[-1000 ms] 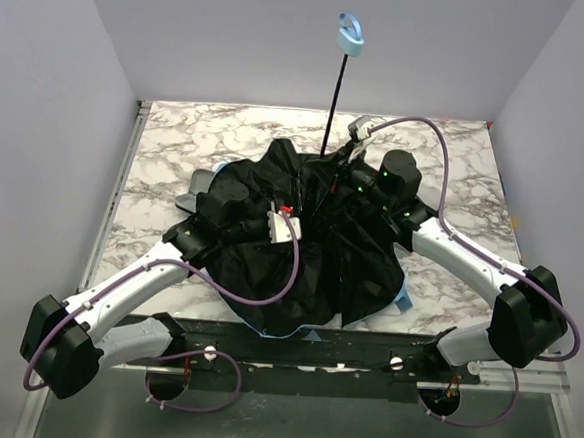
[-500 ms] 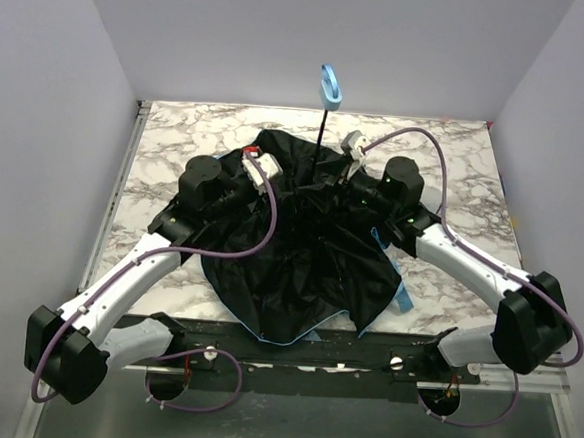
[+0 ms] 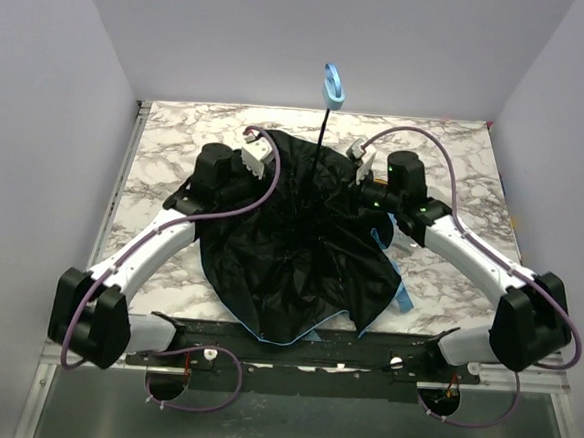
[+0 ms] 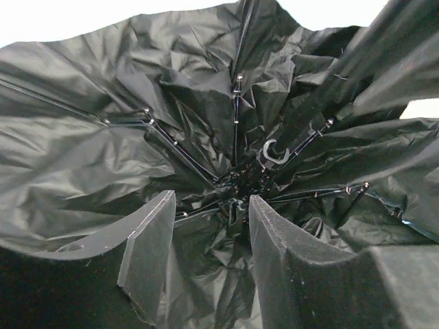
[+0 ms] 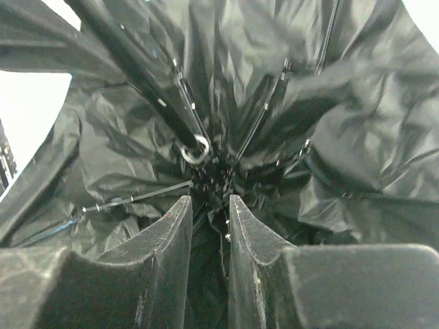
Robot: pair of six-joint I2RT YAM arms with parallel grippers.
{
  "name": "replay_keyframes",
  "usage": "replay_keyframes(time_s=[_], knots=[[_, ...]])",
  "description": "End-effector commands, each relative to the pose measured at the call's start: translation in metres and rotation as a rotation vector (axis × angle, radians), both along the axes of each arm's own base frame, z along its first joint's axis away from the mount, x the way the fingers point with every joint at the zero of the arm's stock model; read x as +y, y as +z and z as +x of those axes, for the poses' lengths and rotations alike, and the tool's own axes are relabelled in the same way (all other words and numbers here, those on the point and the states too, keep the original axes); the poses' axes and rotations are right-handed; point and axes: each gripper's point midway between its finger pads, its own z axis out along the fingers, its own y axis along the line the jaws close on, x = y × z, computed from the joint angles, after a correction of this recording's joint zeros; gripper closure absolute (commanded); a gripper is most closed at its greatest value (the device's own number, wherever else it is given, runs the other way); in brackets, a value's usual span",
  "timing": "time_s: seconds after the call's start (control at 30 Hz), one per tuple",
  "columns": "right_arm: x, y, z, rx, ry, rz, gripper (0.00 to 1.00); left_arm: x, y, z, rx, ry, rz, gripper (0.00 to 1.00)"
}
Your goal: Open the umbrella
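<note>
The umbrella [image 3: 300, 250] lies upside down on the marbled table, its black inside spread upward and a sky-blue edge [image 3: 401, 287] showing at the right. Its thin black shaft [image 3: 320, 131] stands up and carries the light-blue handle [image 3: 331, 85]. My left gripper [image 3: 256, 156] is over the canopy, left of its middle. In the left wrist view it [image 4: 212, 199] is open and points at the rib hub [image 4: 236, 184]. My right gripper [image 3: 361, 164] is over the canopy, right of its middle. In the right wrist view it [image 5: 210, 199] is partly open, with the hub [image 5: 212, 175] beyond its fingers.
The marbled tabletop [image 3: 167, 140] is walled by white panels at the back and both sides. A dark metal rail [image 3: 313, 346] runs along the near edge. The canopy hangs slightly over that near edge.
My left gripper moved from the canopy's middle toward its back edge. The canopy stayed about as wide. The shaft swung left and the handle came lower.
</note>
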Motion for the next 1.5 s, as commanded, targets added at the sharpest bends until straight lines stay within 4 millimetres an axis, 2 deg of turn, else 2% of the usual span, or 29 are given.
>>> replay_keyframes(time_s=[0.0, 0.2, 0.33, 0.43, 0.63, 0.77, 0.87, 0.93, 1.0, 1.07, 1.2, 1.23, 1.37, 1.47], knots=[[0.008, -0.033, -0.005, 0.163, 0.026, -0.015, 0.69, -0.009, -0.032, 0.004, 0.263, 0.04, -0.058, 0.53], [0.015, -0.065, 0.009, 0.223, 0.018, -0.035, 0.67, -0.014, -0.063, 0.018, 0.385, 0.069, -0.052, 0.52], [0.007, -0.097, 0.017, 0.241, -0.015, -0.125, 0.64, -0.001, -0.089, 0.031, 0.456, 0.14, -0.01, 0.51], [-0.011, -0.121, 0.017, 0.244, -0.047, -0.222, 0.61, 0.016, -0.107, 0.037, 0.497, 0.178, 0.034, 0.5], [-0.056, -0.168, 0.008, 0.275, -0.074, -0.407, 0.63, 0.053, -0.141, 0.038, 0.64, 0.277, 0.084, 0.52], [-0.087, -0.193, 0.007, 0.296, -0.092, -0.508, 0.62, 0.067, -0.146, 0.041, 0.664, 0.311, 0.093, 0.52], [-0.1, -0.2, 0.005, 0.308, -0.077, -0.552, 0.52, 0.07, -0.144, 0.042, 0.648, 0.302, 0.104, 0.52], [-0.096, -0.193, 0.004, 0.298, -0.035, -0.542, 0.46, 0.067, -0.138, 0.041, 0.636, 0.281, 0.092, 0.52], [-0.086, -0.175, 0.004, 0.281, 0.0, -0.494, 0.42, 0.064, -0.129, 0.042, 0.611, 0.26, 0.073, 0.52], [-0.074, -0.153, 0.006, 0.267, 0.03, -0.434, 0.4, 0.06, -0.118, 0.044, 0.58, 0.24, 0.051, 0.52], [-0.049, -0.096, 0.011, 0.188, 0.082, -0.286, 0.37, 0.051, -0.099, 0.043, 0.537, 0.189, 0.002, 0.51], [-0.042, -0.082, 0.011, 0.179, 0.095, -0.241, 0.36, 0.045, -0.088, 0.04, 0.524, 0.157, -0.028, 0.5], [-0.014, -0.033, 0.004, 0.183, 0.177, -0.072, 0.37, 0.02, -0.052, 0.02, 0.504, 0.041, -0.124, 0.49], [0.003, -0.024, -0.009, 0.176, 0.238, -0.041, 0.45, 0.006, -0.048, -0.005, 0.549, 0.003, -0.146, 0.53]])
